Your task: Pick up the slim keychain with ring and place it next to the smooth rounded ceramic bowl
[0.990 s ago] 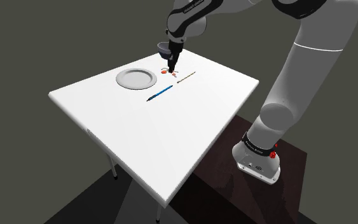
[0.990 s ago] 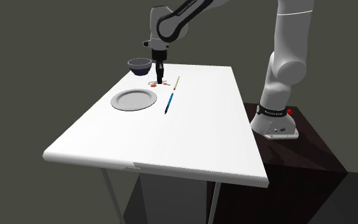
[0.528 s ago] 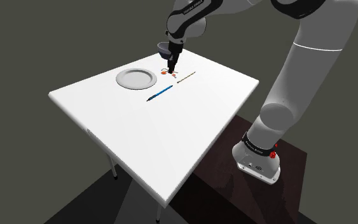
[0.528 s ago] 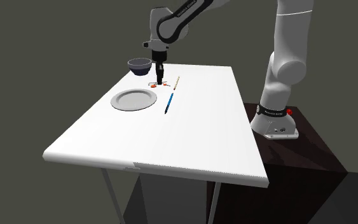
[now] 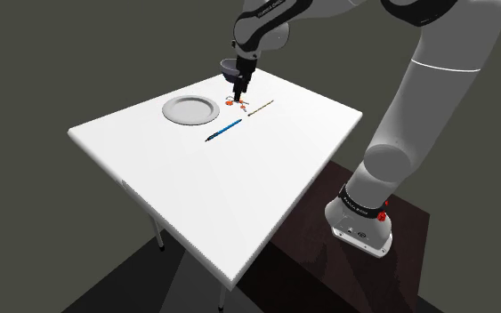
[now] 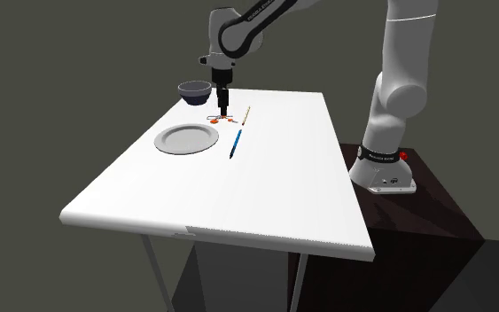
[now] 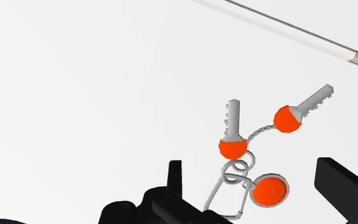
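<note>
The keychain (image 7: 255,156) has a wire ring, two grey keys with orange heads and a round orange tag. It lies flat on the white table (image 5: 266,169), a short way in front of the dark rounded bowl (image 5: 229,67). My gripper (image 7: 260,184) hangs just above it, open, with its fingers (image 7: 346,184) apart on either side of the ring and tag and touching neither. In the second exterior view the gripper (image 6: 223,108) points straight down over the keychain (image 6: 214,118), beside the bowl (image 6: 194,90).
A grey plate (image 5: 189,109) lies towards the shoulder view's left of the keychain. A blue pen (image 5: 224,132) and a thin pencil (image 5: 259,108) lie close by on the side away from the bowl. The arm's stand (image 5: 364,258) is at the lower right.
The fingers were together before and now stand apart. The keychain lies on the table at the same spot near the bowl. The arm has barely moved.
</note>
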Controlling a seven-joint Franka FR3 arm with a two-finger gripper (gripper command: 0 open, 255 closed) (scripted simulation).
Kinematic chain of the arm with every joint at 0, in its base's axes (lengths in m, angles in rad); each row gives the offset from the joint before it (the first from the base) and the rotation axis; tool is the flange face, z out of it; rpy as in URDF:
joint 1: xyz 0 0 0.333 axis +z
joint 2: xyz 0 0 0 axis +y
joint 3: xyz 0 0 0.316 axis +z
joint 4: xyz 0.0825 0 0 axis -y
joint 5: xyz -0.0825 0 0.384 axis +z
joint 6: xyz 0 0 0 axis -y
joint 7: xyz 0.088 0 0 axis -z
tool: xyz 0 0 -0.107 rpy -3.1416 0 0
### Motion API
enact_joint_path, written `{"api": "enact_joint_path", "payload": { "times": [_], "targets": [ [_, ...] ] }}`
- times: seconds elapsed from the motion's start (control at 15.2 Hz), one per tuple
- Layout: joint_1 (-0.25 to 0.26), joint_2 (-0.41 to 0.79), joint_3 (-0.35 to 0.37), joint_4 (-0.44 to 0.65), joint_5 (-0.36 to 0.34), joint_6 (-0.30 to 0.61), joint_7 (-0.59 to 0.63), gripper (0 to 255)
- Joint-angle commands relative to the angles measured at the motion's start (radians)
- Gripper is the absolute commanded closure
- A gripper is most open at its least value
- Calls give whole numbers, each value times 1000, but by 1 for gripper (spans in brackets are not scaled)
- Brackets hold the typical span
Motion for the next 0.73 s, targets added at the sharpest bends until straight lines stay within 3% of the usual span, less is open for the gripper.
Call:
{"api": "enact_joint_path", "payload": {
  "times": [0.0,0.13,0.66],
  "targets": [
    [-1,-28,-2,17,-4,-46,3,0],
    [-3,-58,-3,43,-7,-101,5,0],
    [-3,-58,-3,43,-7,-101,5,0]
  ]
}}
